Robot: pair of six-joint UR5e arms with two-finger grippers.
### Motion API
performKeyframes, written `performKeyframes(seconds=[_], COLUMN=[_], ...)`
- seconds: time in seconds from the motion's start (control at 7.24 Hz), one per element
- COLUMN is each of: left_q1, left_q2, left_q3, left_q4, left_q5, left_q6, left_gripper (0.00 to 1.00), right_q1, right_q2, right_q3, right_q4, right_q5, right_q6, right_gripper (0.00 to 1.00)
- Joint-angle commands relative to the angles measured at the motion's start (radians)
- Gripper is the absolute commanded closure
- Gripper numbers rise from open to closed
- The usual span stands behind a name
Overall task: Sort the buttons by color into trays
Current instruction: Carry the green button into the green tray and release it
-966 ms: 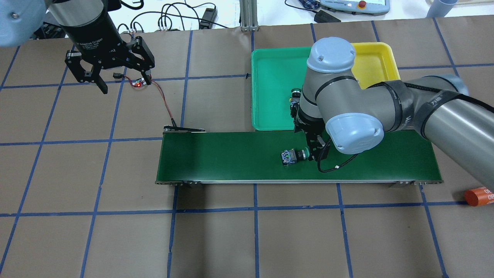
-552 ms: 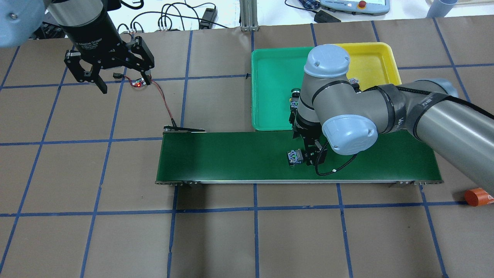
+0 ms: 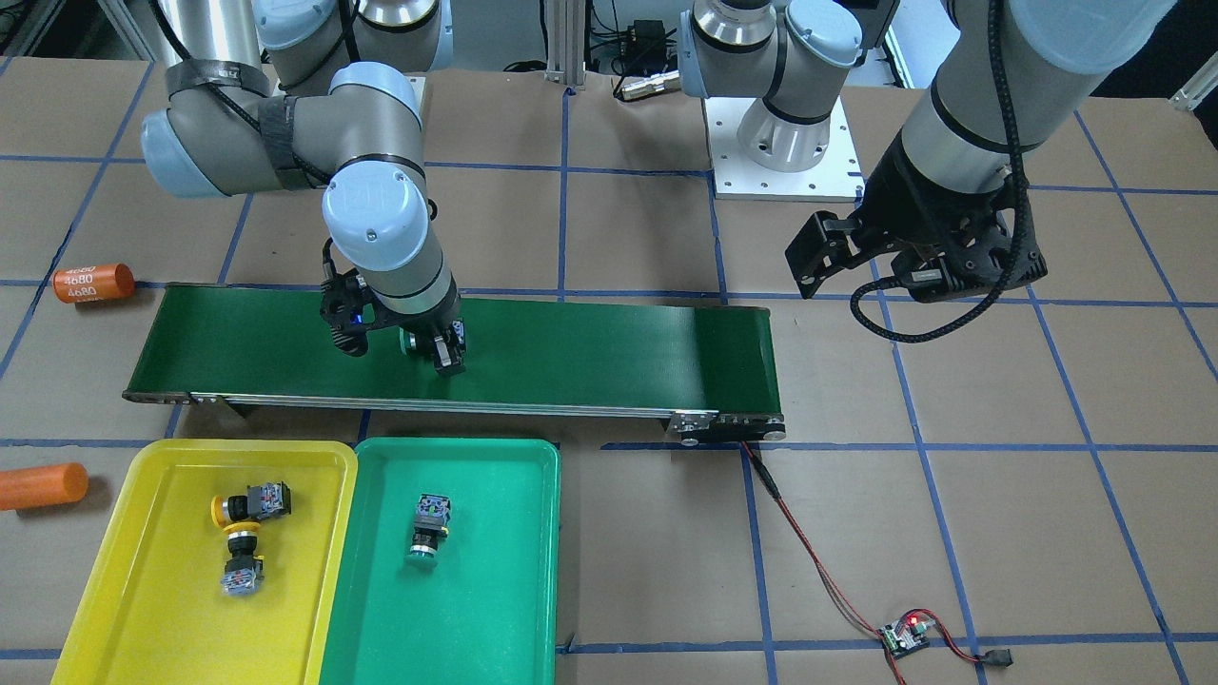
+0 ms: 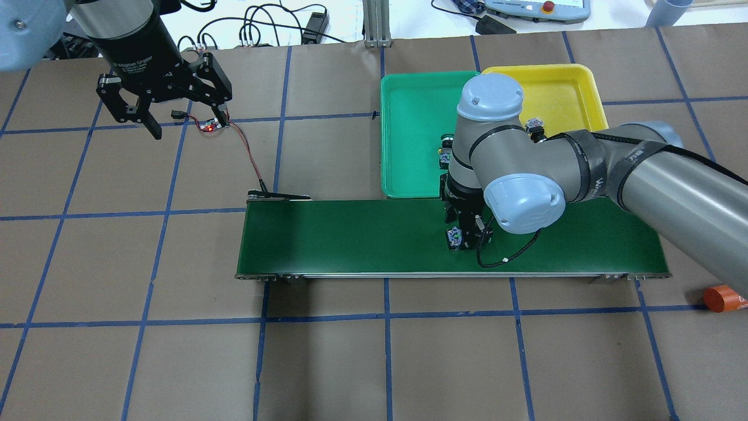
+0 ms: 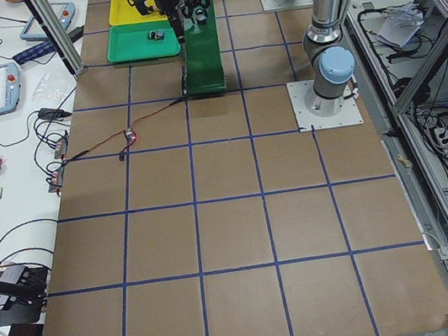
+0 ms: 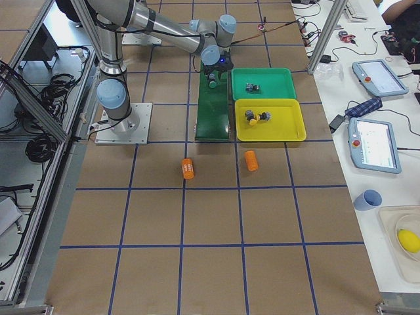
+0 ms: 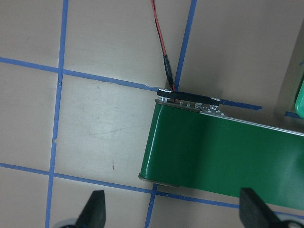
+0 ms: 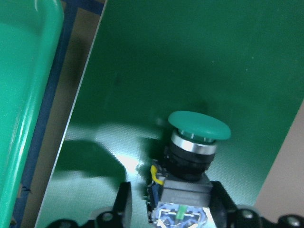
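My right gripper (image 8: 172, 209) is closing on a green-capped button (image 8: 198, 127), its fingers (image 8: 122, 202) on either side of the grey-blue block over the conveyor belt (image 4: 350, 234). The same gripper (image 3: 430, 350) and button (image 4: 454, 237) show in the exterior views, mostly under the wrist. The green tray (image 3: 485, 609) holds another green button (image 3: 428, 528). Two yellow buttons (image 3: 249, 504) lie close together in the yellow tray (image 3: 133, 609). My left gripper (image 4: 187, 123) hangs open and empty, far off above the table's left side, and the left wrist view shows that gripper (image 7: 173, 209) over the belt's end.
An orange cylinder lies on the table beside the belt's end, another orange cylinder (image 3: 38, 485) next to the yellow tray. A red wire runs from the belt to a small lit circuit board (image 3: 904, 636). The trays sit side by side along the belt's far edge.
The right wrist has come down over the belt, and the green button's block has swung right, in under the wrist. The left arm has not moved.
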Motion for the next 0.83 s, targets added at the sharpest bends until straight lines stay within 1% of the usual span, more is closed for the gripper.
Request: performKeyframes(seconds=[0.0,0.14,0.28,0.41,0.55,0.69], left_q1=[0.000,0.000,0.000,0.000,0.000,0.000], left_q2=[-0.004,-0.004,-0.004,-0.006,-0.009,-0.009], left_q3=[-0.002,0.001,0.001,0.000,-0.005,-0.016], left_q4=[0.003,0.003,0.003,0.003,0.030,0.045], left_q5=[-0.002,-0.001,0.004,0.004,0.002,0.004], left_q6=[0.000,0.000,0.000,0.000,0.000,0.000], left_gripper=[0.00,0.00,0.00,0.00,0.00,0.00], right_q1=[-0.009,-0.009,-0.008,-0.006,-0.009,-0.008], right_q2=[-0.005,-0.012,-0.022,-0.010,0.021,0.071], right_q3=[-0.012,-0.040,-0.105,-0.171,-0.222,-0.254], right_q4=[-0.004,-0.003,0.013,0.011,0.004,-0.018], right_q5=[-0.009,-0.024,-0.075,-0.078,-0.083,-0.109], right_q6=[-0.025,-0.042,-0.048,-0.091,-0.178,-0.268], right_gripper=[1.00,1.00,1.00,1.00,1.00,1.00])
